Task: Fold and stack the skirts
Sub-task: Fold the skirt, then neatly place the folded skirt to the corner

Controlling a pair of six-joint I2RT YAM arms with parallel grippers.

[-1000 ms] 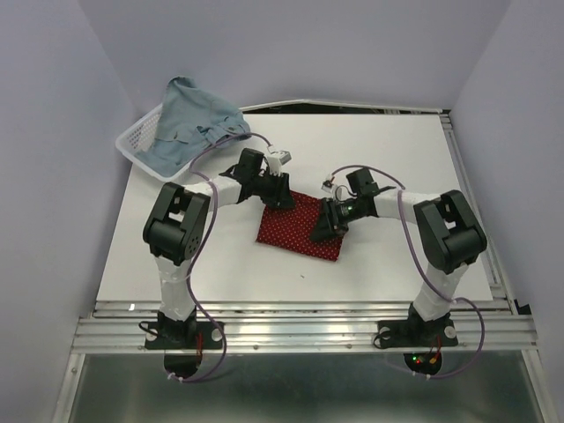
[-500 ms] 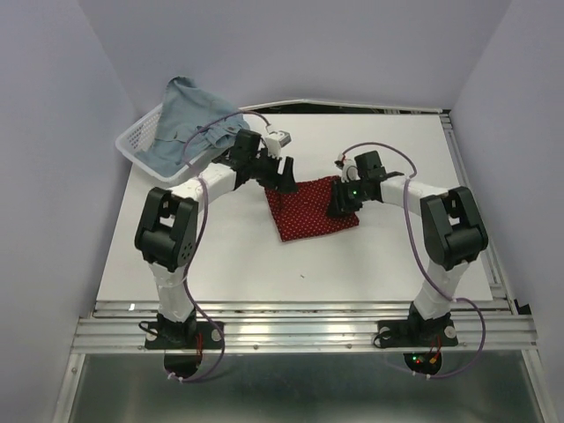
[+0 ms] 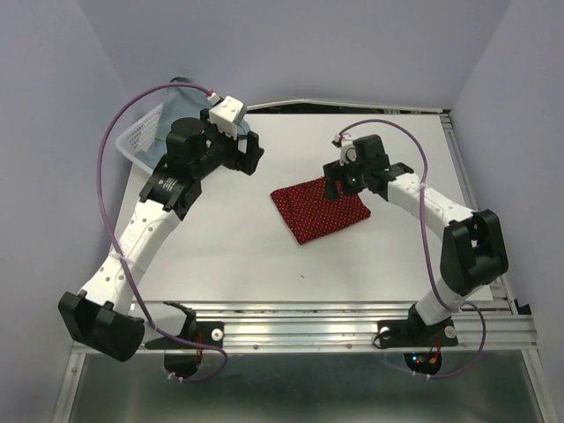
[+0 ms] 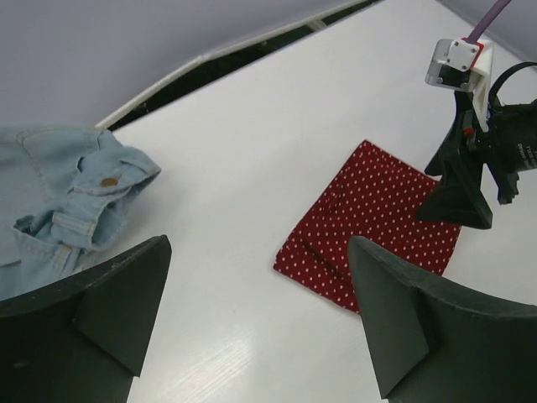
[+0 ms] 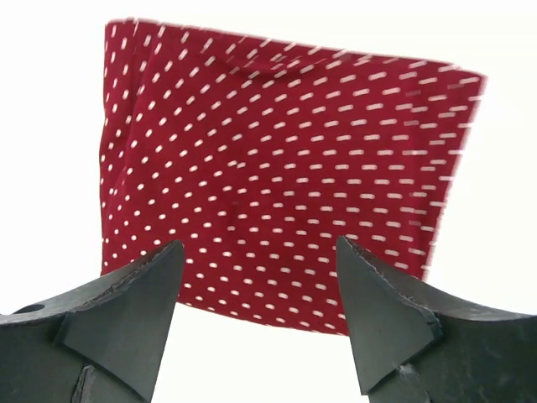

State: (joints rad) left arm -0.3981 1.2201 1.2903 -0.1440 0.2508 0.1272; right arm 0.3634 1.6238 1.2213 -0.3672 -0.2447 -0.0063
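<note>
The dark red dotted skirt [image 3: 322, 210] [image 4: 377, 222] [image 5: 277, 176] lies folded flat in a rough square at the table's middle. My right gripper [image 3: 342, 187] [image 5: 260, 243] hovers open just above its far edge, holding nothing. My left gripper [image 3: 254, 154] [image 4: 260, 252] is wide open and empty, raised over bare table to the skirt's left. The light blue denim skirt [image 4: 59, 193] lies bunched at the far left, a metal button showing. In the top view my left arm hides part of it.
A white mesh basket [image 3: 139, 134] sits at the table's far left corner, partly behind my left arm. My right arm's wrist camera [image 4: 457, 63] shows beyond the red skirt. Purple walls close in on three sides.
Both grippers have opened and let go of the red skirt, which now lies folded a little further right. My left arm has lifted and swung back toward the basket.
</note>
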